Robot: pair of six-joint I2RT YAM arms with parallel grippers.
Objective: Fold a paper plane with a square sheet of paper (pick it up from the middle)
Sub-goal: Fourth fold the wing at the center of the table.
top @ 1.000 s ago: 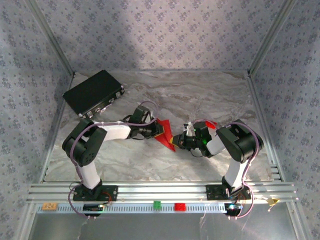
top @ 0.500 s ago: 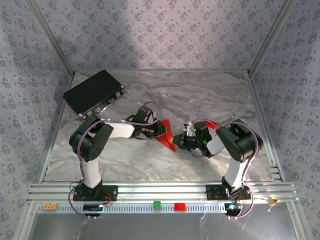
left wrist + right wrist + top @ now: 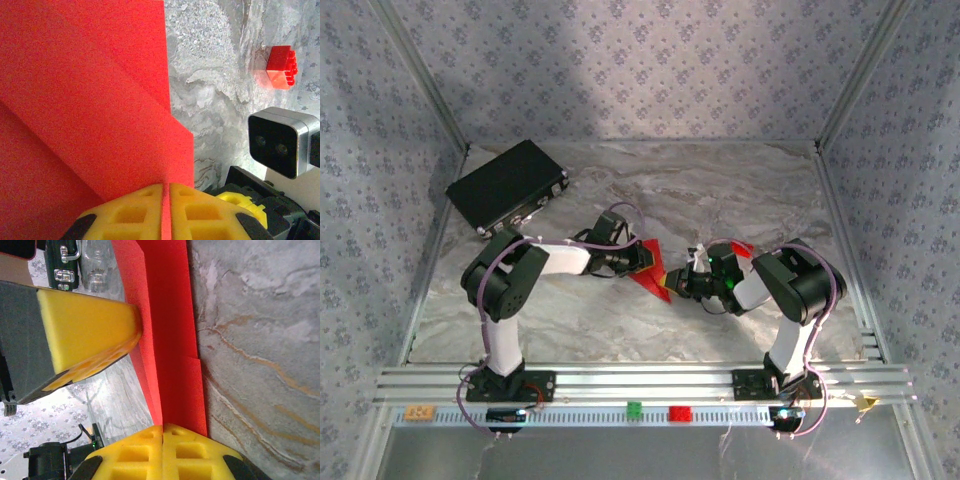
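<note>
Top external: both arms bend inward and meet over the middle of the table (image 3: 740, 190), their grippers nearly tip to tip on the paper (image 3: 647, 275).
Paper: bright red, folded into a pointed wedge of layered flaps. It sits near the table's centre between the two grippers, with its sharp end toward the near edge. I cannot tell whether it touches the table.
Left gripper (image 3: 642, 262): slightly open against the paper from the left.
Left wrist: the yellow pads (image 3: 125, 215) stand slightly apart with red paper showing between them. The folded layers spread up and away from the pads, and one flap ends in a straight vertical edge against the marble.
Right gripper (image 3: 671, 283): clenched on the paper from the right, at its near end.
Right wrist: its pads close on a narrow folded strip of the paper that runs straight up. A yellow pad of the left gripper lies against the strip's left side, higher up.
Block (image 3: 741, 247): small, red and studded. It stands on the table just behind the right wrist, apart from the paper.
Box (image 3: 508, 186): flat and black with metal latches, at the far left corner of the table, well apart from both grippers.
</note>
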